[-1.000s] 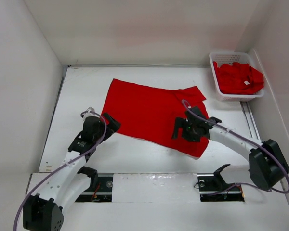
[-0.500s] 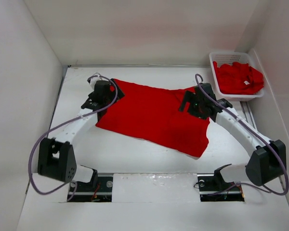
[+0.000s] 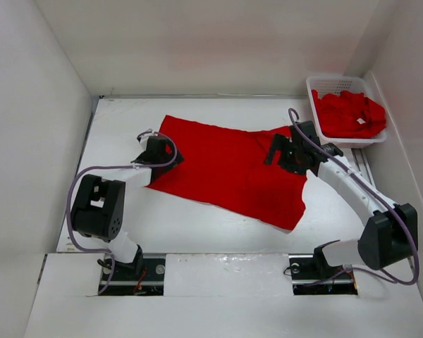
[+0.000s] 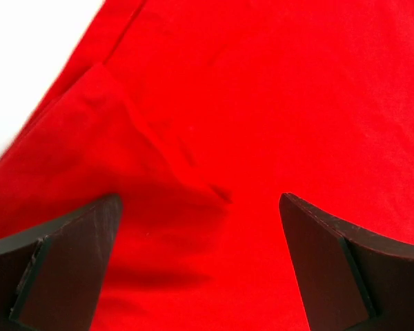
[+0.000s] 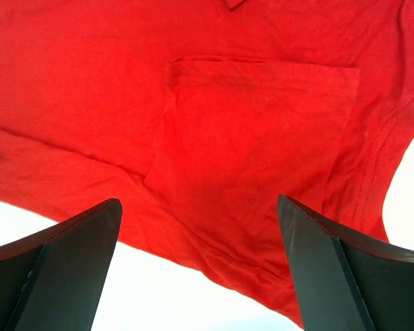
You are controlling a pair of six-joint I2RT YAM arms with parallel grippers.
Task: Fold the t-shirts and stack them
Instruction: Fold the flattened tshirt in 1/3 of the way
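Observation:
One red t-shirt (image 3: pixel 229 169) lies spread flat on the white table. My left gripper (image 3: pixel 163 152) is open over its left edge; in the left wrist view (image 4: pixel 200 207) red cloth with a fold fills the gap between the fingers. My right gripper (image 3: pixel 285 151) is open above the shirt's right side near the sleeve; in the right wrist view (image 5: pixel 200 214) the sleeve (image 5: pixel 255 138) and the shirt's edge show between the fingers. More red t-shirts (image 3: pixel 349 113) lie heaped in the basket.
A white slotted plastic basket (image 3: pixel 314 105) stands at the back right corner. White walls close in the table on the left, back and right. A metal rail (image 3: pixel 363 176) runs along the right side.
The left arm swung from the near left up to the shirt's back left corner, then drew back to its left edge. The right gripper moved from the shirt's lower right toward the far right sleeve.

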